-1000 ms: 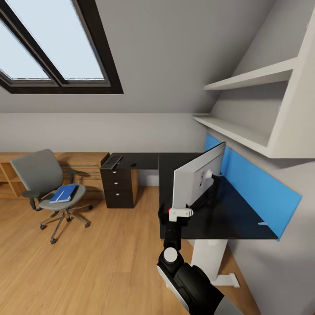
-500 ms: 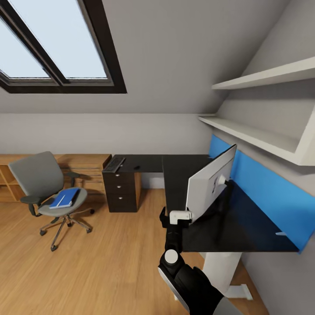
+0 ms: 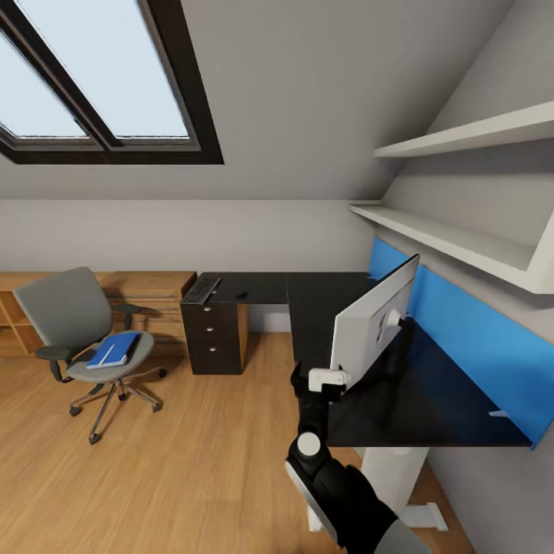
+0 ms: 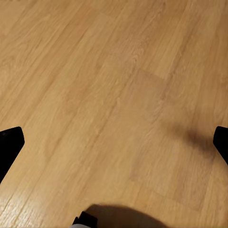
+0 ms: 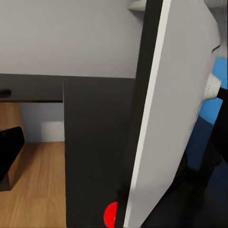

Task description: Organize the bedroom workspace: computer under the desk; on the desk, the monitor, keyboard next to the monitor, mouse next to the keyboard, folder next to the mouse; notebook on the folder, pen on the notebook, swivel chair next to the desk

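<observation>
The monitor (image 3: pixel 375 325) stands on the black desk (image 3: pixel 315 308), white back toward me, in front of the blue panel. My right gripper (image 3: pixel 327 378) is at its lower near corner, open. In the right wrist view the monitor (image 5: pixel 171 118) and its red dot (image 5: pixel 111 214) sit between the fingers of the right gripper (image 5: pixel 114 145), with a gap beside the one black finger (image 5: pixel 9 147) that shows. The keyboard (image 3: pixel 201 289) and the mouse (image 3: pixel 241 294) lie on the desk's far wing. The blue folder (image 3: pixel 113 349) lies on the swivel chair (image 3: pixel 73 317). My left gripper (image 4: pixel 114 142) hangs open over the floor.
Dark drawers (image 3: pixel 214 338) stand under the desk's far wing. A light wood cabinet (image 3: pixel 146 296) runs along the back wall behind the chair. White shelves (image 3: pixel 454 231) hang above the desk. A white desk leg (image 3: pixel 396 477) is close to my arm.
The whole view has shifted as the camera moved, so the desk and monitor sit further right. My right gripper stays at the monitor's lower corner. The chair, folder, keyboard and mouse have not moved.
</observation>
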Available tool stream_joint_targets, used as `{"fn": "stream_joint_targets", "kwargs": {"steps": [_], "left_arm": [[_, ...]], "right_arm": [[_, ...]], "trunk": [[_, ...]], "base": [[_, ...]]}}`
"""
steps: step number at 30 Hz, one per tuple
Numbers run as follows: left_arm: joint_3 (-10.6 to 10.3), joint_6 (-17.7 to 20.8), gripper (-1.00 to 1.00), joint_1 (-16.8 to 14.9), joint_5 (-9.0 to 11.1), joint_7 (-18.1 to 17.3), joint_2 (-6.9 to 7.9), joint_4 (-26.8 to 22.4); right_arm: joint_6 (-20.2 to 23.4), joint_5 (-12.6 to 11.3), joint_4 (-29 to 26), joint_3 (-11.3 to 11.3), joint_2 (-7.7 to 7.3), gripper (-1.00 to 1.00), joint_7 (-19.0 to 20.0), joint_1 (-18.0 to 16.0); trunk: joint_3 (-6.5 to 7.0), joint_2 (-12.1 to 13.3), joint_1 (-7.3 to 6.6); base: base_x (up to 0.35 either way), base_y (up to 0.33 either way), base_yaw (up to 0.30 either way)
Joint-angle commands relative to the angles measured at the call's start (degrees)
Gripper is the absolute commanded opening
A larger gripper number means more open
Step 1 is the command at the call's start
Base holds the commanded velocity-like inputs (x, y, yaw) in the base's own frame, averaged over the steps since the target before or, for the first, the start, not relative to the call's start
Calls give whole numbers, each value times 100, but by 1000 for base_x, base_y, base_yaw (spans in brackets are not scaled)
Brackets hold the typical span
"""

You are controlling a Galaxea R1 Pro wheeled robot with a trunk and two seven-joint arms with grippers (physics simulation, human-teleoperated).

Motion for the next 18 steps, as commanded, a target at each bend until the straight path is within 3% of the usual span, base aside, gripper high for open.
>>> {"fn": "stream_joint_targets", "kwargs": {"steps": [1,6,18], "left_arm": [[9,-13,100,-5,38,-40,0,6],[14,-13,100,-5,43,-40,7,6],[16,-13,100,-5,47,-40,9,6]], "right_arm": [[-14,-49,1,-36,-3,100,-30,-9],[-13,-50,28,-252,-17,100,-31,-9],[-13,-50,39,-355,-34,100,-47,-8]], "trunk": [[-13,-12,3],[-13,-12,3],[-13,-12,3]], "base": [[3,2,0],[2,1,0],[0,0,0]]}}
